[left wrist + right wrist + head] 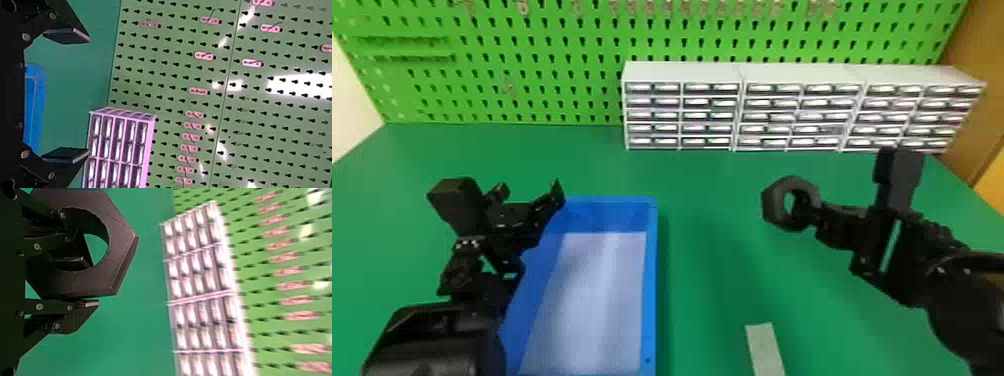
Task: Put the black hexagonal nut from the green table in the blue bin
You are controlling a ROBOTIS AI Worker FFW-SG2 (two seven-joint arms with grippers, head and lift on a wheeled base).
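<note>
Black hexagonal nut [772,202] held by the right gripper [809,214], off to the right of the blue bin [652,280]

The nut is clamped in the right gripper, raised above the green table [712,225]. In the right wrist view, one finger sits inside the nut's round hole and the other lies along its outer side, so the fingers grasp one wall of the ring between them. In the head view, the hole faces the camera, and the nut is well apart from the bin.

The left gripper [529,195] hovers by the far left part of the bin, partly covering that rim from the head camera. Its fingers are spread wide with nothing between them; the left wrist view shows a broad gap between the two pads [65,36].

The bin stands on the table, with blue walls and a whitish bottom [604,300]. To its right, near the front edge of the head view, a pale strip [765,350] lies on the table. Toward the back stands a long, low block of small drawers [682,72], several rows high. A green pegboard [597,45] rises behind them, dotted with dark holes, with small hooks along its upper part.
</note>
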